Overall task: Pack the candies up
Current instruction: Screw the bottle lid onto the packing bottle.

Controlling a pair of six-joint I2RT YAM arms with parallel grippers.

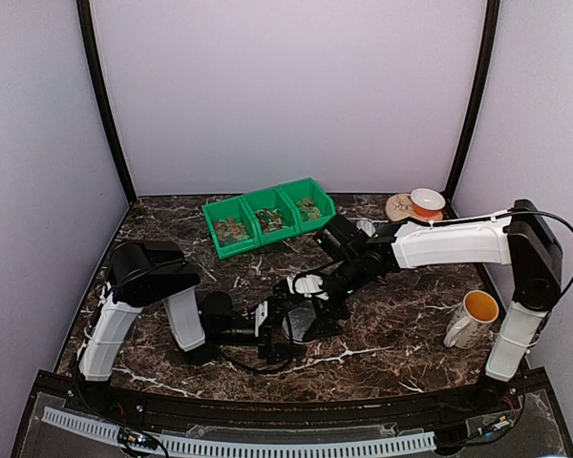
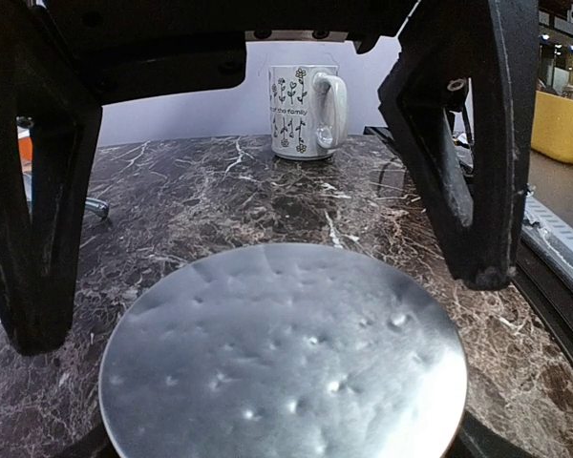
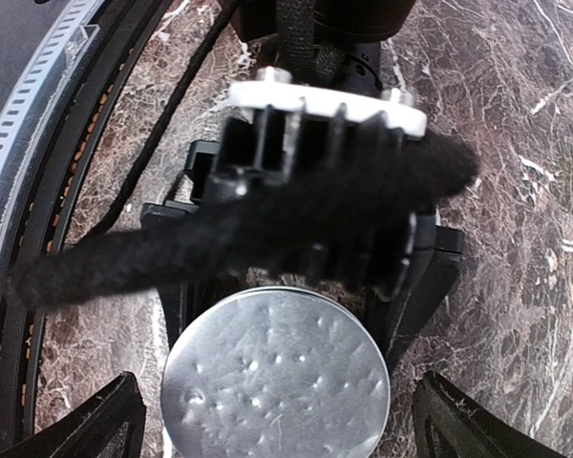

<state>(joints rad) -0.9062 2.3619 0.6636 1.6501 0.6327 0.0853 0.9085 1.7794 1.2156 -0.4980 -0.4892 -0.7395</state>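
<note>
Currently: jar (image 1: 303, 326) opening, lid (image 3: 277, 382) on.
Left pincer (image 2: 263, 305) brackets jar, clamping unclear; right pincer (image 3: 277, 425), wide above lid, must descend, close, twist.

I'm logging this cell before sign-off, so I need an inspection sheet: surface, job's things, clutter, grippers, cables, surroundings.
Surface: dark veined marble table.
Job's things: candies lie in all three compartments of the green bin at the back.
Clutter: silver-lidded jar between the arms; flowered mug on the right; small bowl at the back right.
Grippers: left gripper straddles the jar, contact not clear; right gripper is open above it.
Cables: black sleeved cable crosses above the jar in the right wrist view; no snag seen.
Surroundings: pale walls and black corner posts.
</note>
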